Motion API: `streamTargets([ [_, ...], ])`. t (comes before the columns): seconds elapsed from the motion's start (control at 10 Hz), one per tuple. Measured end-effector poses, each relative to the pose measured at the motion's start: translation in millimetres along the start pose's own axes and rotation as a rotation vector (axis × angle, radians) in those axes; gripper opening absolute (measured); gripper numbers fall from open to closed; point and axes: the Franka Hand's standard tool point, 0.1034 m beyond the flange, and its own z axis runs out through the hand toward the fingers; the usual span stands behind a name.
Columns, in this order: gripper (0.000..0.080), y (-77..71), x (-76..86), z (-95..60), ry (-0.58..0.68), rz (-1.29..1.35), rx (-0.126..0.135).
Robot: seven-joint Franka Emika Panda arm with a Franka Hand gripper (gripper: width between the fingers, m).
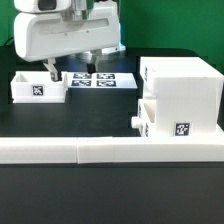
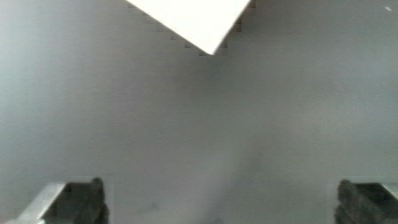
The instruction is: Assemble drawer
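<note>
The large white housing stands at the exterior view's right. One knobbed tray sits in its lower part, its knob pointing to the exterior view's left. The second small tray lies loose on the table at the left, tag facing front. My gripper hangs just above the table between that tray and the marker board, in front of the tray's right end. It is open wide and empty. In the wrist view the gripper shows both fingertips far apart over bare dark table.
The marker board lies flat behind the gripper. The long low white border bar runs along the front. A white corner pokes into the wrist view; I cannot tell which part it belongs to.
</note>
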Motion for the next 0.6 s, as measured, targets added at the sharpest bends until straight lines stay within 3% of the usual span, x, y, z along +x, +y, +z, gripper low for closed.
streamTargets([
  [0.3,0.0649,-0.5,-3.0,1.4,0.007,0.175,-0.003],
  [0.6,0.0649,-11.3,-47.2,9.0,-0.010,0.320,-0.018],
])
